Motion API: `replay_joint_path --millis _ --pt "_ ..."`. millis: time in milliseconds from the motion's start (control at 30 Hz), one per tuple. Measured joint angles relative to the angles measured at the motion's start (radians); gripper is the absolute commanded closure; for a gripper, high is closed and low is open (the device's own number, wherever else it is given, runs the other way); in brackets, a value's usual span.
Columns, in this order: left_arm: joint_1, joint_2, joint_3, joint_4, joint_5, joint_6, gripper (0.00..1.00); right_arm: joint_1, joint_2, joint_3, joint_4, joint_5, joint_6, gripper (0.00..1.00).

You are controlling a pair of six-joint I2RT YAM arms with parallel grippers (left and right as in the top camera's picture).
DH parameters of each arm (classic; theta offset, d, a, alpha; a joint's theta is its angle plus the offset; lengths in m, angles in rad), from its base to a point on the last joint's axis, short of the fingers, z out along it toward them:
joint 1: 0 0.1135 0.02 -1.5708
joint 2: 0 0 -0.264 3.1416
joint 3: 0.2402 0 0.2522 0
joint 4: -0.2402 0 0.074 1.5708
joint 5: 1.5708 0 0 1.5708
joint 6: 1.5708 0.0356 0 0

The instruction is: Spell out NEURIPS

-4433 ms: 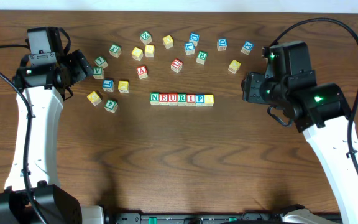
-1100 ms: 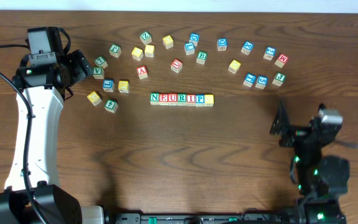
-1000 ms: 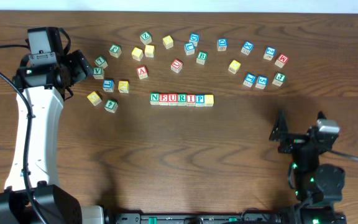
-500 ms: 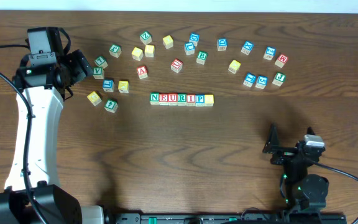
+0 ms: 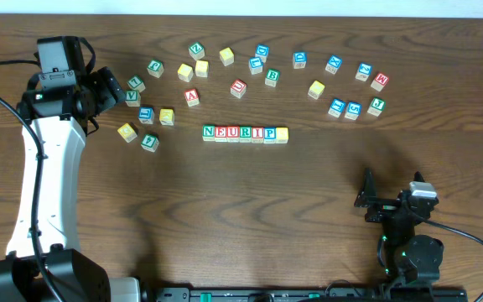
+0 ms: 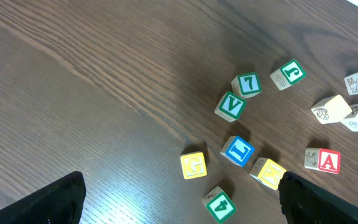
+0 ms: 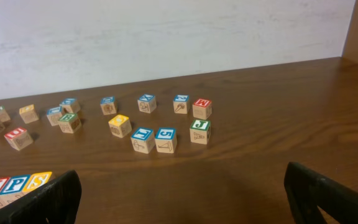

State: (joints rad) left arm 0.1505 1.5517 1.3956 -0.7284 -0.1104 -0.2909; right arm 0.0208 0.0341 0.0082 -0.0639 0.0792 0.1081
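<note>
Dark wood-grain table (image 5: 225, 210), plain white wall (image 7: 166, 37) behind it. NEURIPS row (image 5: 245, 133) sits at centre of the overhead view, cubes touching, yellow one at right end. Loose cubes (image 5: 238, 87) strewn across the top. Left gripper (image 5: 111, 88) upper left, near V cube (image 5: 132, 98), spread wide, nothing in it. Right gripper (image 5: 390, 200) lower right, well apart from cubes, likewise wide & empty.

Dark brown, streaky wood grain right across the table (image 5: 250, 210). Centre frame, NEURIPS (image 5: 245, 132) runs in green, red and blue frames, with yellow at its right end. In the left wrist view, lower right: green V cube (image 6: 230, 106), blue L cube (image 6: 238, 150), red A cube (image 6: 328, 160).
</note>
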Motion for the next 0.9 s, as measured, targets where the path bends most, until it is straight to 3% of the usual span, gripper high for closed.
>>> replay_joint_path --millis 633,767,900 --pt "-0.001 -0.011 0.0 -0.014 -0.012 0.0 0.02 0.0 0.0 0.0 0.0 0.0 -0.007 0.01" --pt "-0.006 -0.124 -0.038 -0.022 -0.043 0.0 0.02 0.0 -0.001 0.0 0.0 0.0 -0.007 0.01" --pt "-0.026 -0.346 -0.234 0.103 -0.042 -0.001 0.03 0.0 -0.002 0.0 0.0 0.0 -0.007 0.01"
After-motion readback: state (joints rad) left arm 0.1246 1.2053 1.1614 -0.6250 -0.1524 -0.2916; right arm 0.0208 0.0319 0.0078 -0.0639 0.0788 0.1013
